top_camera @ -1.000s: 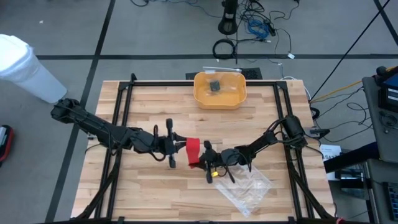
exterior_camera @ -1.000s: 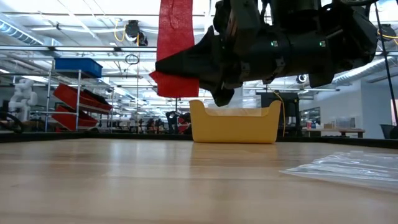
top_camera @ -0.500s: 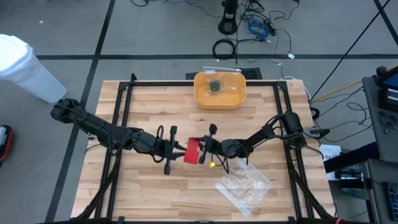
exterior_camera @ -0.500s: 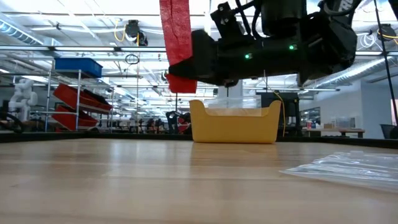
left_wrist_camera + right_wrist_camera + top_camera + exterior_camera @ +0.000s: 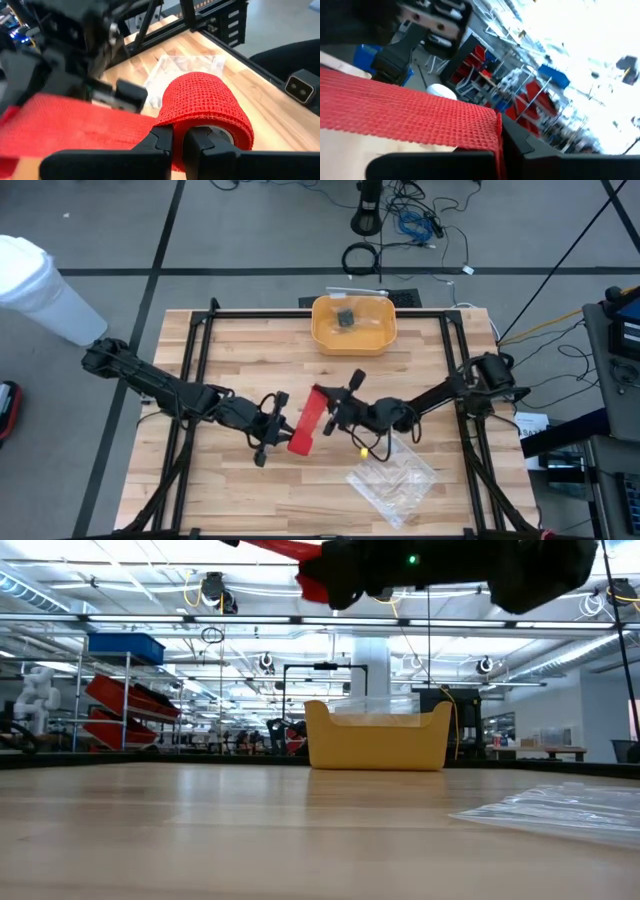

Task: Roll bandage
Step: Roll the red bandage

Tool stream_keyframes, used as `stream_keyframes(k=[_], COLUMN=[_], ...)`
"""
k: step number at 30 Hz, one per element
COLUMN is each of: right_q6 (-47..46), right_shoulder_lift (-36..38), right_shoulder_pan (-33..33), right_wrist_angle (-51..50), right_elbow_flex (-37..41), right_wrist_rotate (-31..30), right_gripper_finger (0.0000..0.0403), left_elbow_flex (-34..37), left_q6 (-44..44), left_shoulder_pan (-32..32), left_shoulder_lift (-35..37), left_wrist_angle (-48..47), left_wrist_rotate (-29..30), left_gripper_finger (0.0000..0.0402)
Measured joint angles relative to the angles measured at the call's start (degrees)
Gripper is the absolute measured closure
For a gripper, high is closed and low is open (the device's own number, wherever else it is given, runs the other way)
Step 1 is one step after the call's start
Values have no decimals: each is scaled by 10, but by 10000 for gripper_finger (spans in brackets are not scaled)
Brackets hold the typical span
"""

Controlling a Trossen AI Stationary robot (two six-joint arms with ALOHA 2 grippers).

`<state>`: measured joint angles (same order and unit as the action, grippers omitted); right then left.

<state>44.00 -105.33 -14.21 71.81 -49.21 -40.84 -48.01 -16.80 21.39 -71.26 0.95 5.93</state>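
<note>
Red bandage (image 5: 308, 421) hangs in the air over the middle of the wooden tabletop (image 5: 250, 350), stretched between two grippers. The left gripper (image 5: 278, 433) has its fingers pinching the rolled end. The right gripper (image 5: 330, 408) has its fingers pinching the flat end.

On the worktop (image 5: 230, 340), the tub (image 5: 353, 323) sits upper centre, the plastic bag (image 5: 392, 480) lower right, and the bandage (image 5: 308, 420) hangs mid-frame between both arms.
</note>
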Motion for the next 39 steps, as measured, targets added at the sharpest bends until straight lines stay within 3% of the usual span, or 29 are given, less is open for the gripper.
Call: stream_keyframes(k=[4,7,13,20,30,36,39], right_q6=[62,64,111,68,79,143,206], right_shoulder_lift=[15,19,19,13,5,4,4], right_shoulder_pan=[-18,-34,-58,-68,-81,-84,-87], right_wrist_angle=[-4,-1,-29,-190,-219,-233,-238], right_elbow_flex=[0,-7,-55,-112,-117,-117,-117], right_wrist_rotate=[13,60,65,77,73,78,80], right_gripper_finger=[403,403,403,403,403,401,381], left_elbow_flex=[0,0,0,-1,0,0,0], left_q6=[0,30,75,75,69,58,55], left_shoulder_pan=[-2,-14,-55,-79,-82,-80,-78], left_shoulder_lift=[0,0,0,-9,-10,-10,-10], left_wrist_angle=[-2,-10,-40,-34,-9,13,16], left_wrist_rotate=[-1,-5,-4,1,14,5,5], left_gripper_finger=[386,386,386,386,386,386,386])
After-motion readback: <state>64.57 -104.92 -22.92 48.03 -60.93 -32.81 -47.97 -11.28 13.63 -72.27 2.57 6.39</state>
